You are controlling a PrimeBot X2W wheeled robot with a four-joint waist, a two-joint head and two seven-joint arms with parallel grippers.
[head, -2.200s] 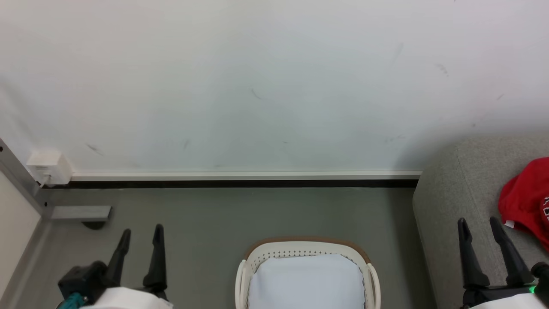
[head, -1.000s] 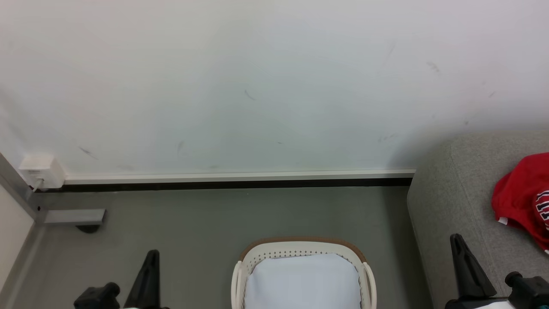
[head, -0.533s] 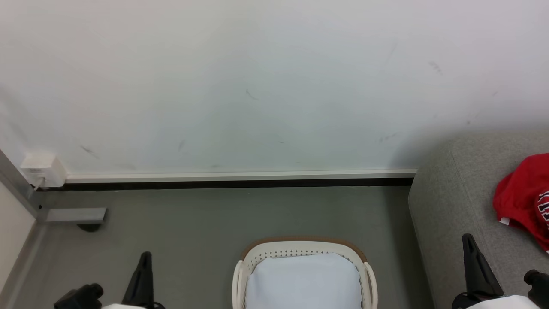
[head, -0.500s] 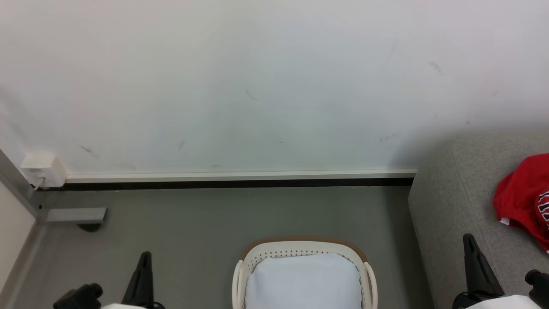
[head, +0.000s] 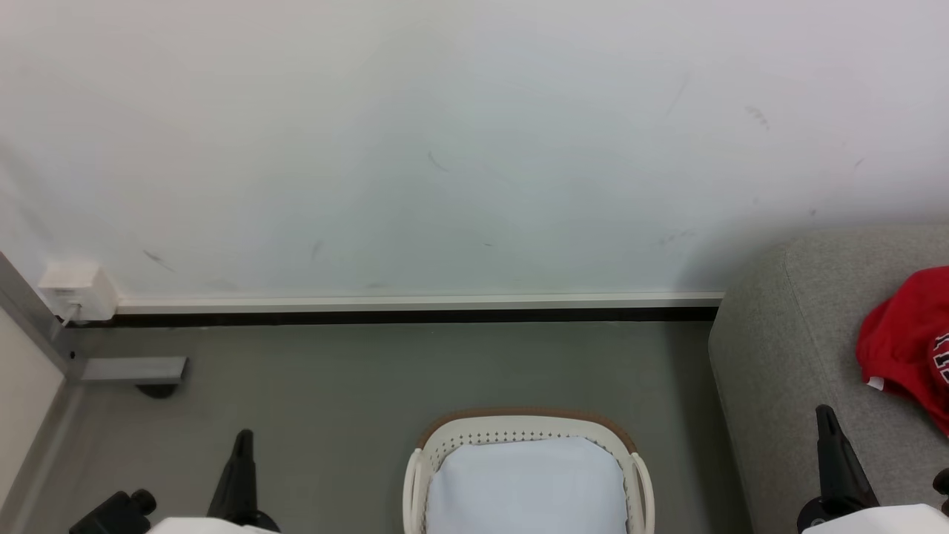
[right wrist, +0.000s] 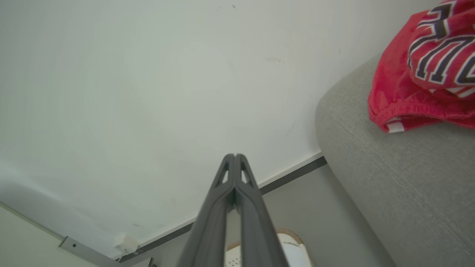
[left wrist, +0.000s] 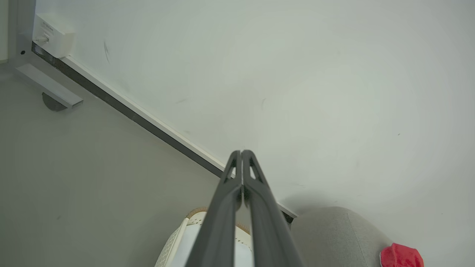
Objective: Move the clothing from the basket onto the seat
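Note:
The white basket (head: 519, 426) with its brown rim stands on the floor at the bottom centre, showing just its pale smooth bottom inside. Red clothing (head: 904, 345) lies heaped on the grey seat (head: 786, 334) at the right; its striped lettering shows in the right wrist view (right wrist: 438, 55). My left gripper (head: 241, 441) is low at the bottom left, shut with nothing in it, tips pressed together (left wrist: 242, 152). Over the seat's front edge my right gripper (head: 824, 415) is shut and holds nothing (right wrist: 235, 155).
A white wall with a pale skirting strip (head: 415, 302) runs behind the basket. A white box (head: 78, 289) and a metal bracket (head: 130, 368) sit in the left corner. Grey floor (head: 371, 386) lies between wall and basket.
Both grippers went from open to shut and have drawn down toward the bottom edge of the head view. The basket and the red clothing stay where they were.

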